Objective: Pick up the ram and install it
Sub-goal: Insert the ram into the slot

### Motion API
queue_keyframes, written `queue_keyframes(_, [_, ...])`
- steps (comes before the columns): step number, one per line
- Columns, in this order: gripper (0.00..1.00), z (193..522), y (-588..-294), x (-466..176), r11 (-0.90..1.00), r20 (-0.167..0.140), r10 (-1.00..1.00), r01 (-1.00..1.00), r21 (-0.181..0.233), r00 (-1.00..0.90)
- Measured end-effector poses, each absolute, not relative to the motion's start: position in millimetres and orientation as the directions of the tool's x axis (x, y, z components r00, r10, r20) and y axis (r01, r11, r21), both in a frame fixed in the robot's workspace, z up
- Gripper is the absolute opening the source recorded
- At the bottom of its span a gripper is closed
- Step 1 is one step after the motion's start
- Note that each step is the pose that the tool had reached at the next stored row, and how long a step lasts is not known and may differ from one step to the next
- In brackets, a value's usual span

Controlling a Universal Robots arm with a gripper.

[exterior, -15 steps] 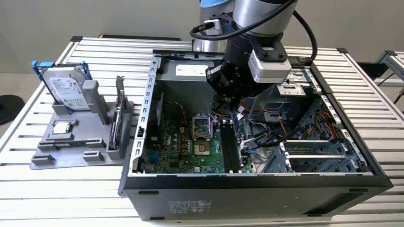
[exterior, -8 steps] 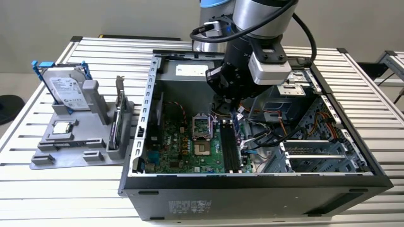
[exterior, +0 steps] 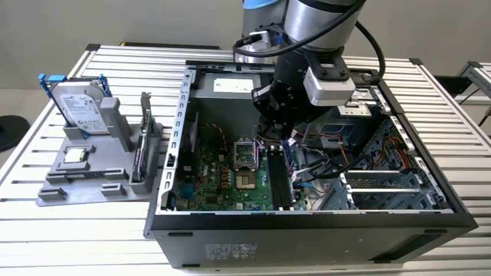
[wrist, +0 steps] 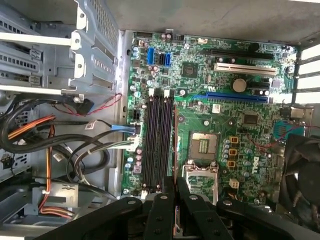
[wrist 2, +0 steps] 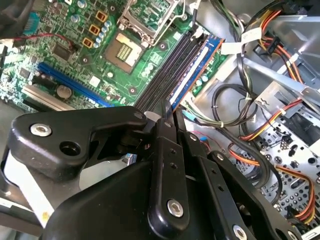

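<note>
Inside the open computer case [exterior: 452, 215], above the motherboard [wrist: 235, 125]: gripper [wrist: 175, 200] with fingers nearly together, pinching the ram [wrist 2: 170, 116] edge-on. Directly beneath, the memory slots [wrist: 159, 140]. Beside the case, grey holder [exterior: 92, 178] carrying a hard drive [exterior: 80, 109].

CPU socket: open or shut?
Open. The socket shows bare contacts in both wrist views, with its plate swung back.

A slatted metal table [exterior: 46, 230] is seen. At centre right, an open computer case [exterior: 307, 241] is laid; at left, a grey parts stand [exterior: 92, 190].
</note>
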State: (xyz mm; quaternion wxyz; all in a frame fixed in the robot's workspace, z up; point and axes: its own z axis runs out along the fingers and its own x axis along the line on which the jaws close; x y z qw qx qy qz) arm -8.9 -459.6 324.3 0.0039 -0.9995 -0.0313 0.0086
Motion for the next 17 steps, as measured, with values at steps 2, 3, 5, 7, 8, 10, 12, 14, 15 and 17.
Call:
queue_keyframes(2, [0.0, 323, -460, -7, -0.998, -0.017, 0.062, 0.062, -0.005, 0.998])
queue_keyframes(3, [0.0, 323, -460, -7, -0.998, -0.017, 0.061, 0.061, -0.004, 0.998])
queue_keyframes(5, [0.0, 322, -460, -5, -0.998, -0.018, 0.057, 0.057, -0.001, 0.998])
queue_keyframes(7, [0.0, 321, -460, -3, -0.999, -0.018, 0.052, 0.052, 0.004, 0.998])
queue_keyframes(8, [0.0, 321, -460, -2, -0.999, -0.018, 0.05, 0.05, 0.006, 0.999])
queue_keyframes(10, [0.0, 320, -460, -1, -0.999, -0.018, 0.047, 0.047, 0.01, 0.999])
queue_keyframes(12, [0.0, 319, -460, 1, -0.999, -0.018, 0.044, 0.044, 0.012, 0.999])
queue_keyframes(14, [0.0, 318, -460, 2, -0.999, -0.018, 0.04, 0.04, 0.013, 0.999])
queue_keyframes(15, [0.0, 318, -460, 3, -0.999, -0.018, 0.037, 0.037, 0.014, 0.999])
queue_keyframes(17, [0.0, 317, -460, 5, -1.0, -0.018, 0.025, 0.025, 0.018, 1.0])
